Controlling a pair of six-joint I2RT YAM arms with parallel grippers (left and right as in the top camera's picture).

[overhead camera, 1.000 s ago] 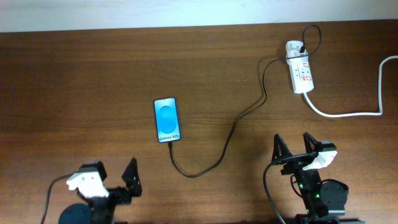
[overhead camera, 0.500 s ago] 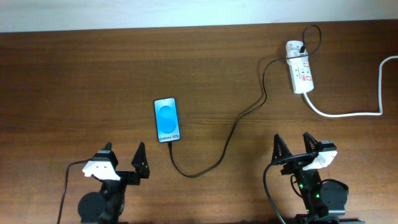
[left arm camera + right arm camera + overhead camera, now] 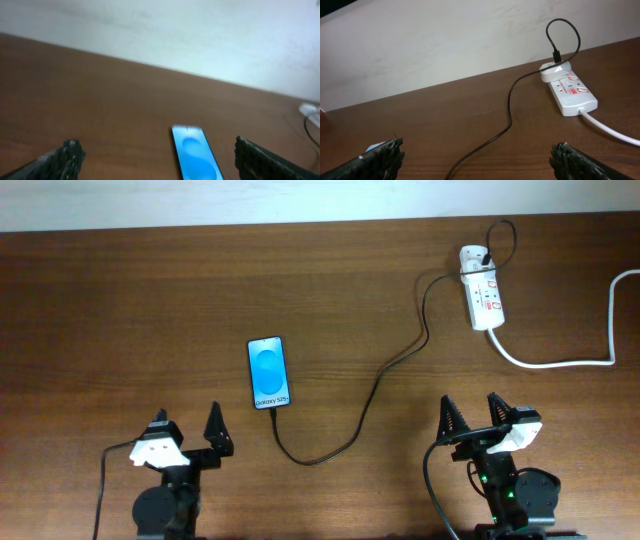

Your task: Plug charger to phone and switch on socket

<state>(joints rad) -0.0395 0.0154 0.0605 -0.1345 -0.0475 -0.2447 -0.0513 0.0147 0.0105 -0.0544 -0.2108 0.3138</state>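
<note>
The left gripper [image 3: 188, 428] hangs wide open and empty, near and left of the phone [image 3: 269, 372], which lies face up; the charger [image 3: 509, 107] meets the phone's near edge, whether seated I cannot tell; pinch close behind the tip and push along the phone's length; its slack loop lies between the arms; the right gripper [image 3: 471, 410], open and empty, faces the far-right socket [image 3: 484, 298]; nothing blocks its switches.

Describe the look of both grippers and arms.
The left gripper and right gripper each have two black, pointed, serrated fingers with a white block behind. The arms are black, each with a thin black cable; the right shows a green light.
</note>
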